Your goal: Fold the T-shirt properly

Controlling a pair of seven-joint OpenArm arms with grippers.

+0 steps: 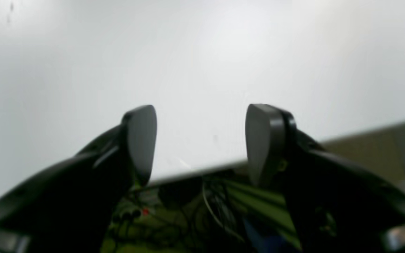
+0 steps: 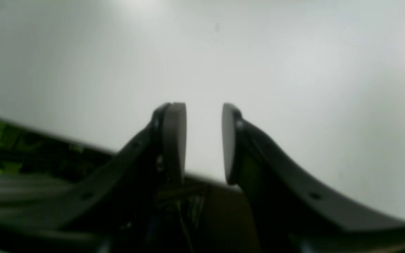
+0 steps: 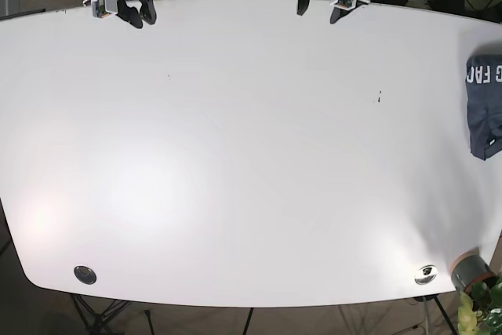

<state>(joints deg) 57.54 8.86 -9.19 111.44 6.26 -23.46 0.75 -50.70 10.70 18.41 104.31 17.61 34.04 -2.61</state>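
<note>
The T-shirt (image 3: 485, 104) is dark blue with white lettering. It lies in a folded bundle at the far right edge of the white table (image 3: 251, 154), partly cut off by the frame. My left gripper (image 3: 319, 7) is at the table's back edge, right of centre, open and empty; in the left wrist view (image 1: 202, 140) its jaws stand wide apart over bare table. My right gripper (image 3: 141, 16) is at the back left edge, open and empty; in the right wrist view (image 2: 202, 140) the gap is narrower. Both are far from the shirt.
Two round metal discs sit near the front corners, one on the left (image 3: 85, 274) and one on the right (image 3: 425, 274). A grey pot (image 3: 471, 271) with a plant stands off the front right corner. A small dark mark (image 3: 380, 97) is on the table. Cables (image 1: 213, 211) hang behind the back edge.
</note>
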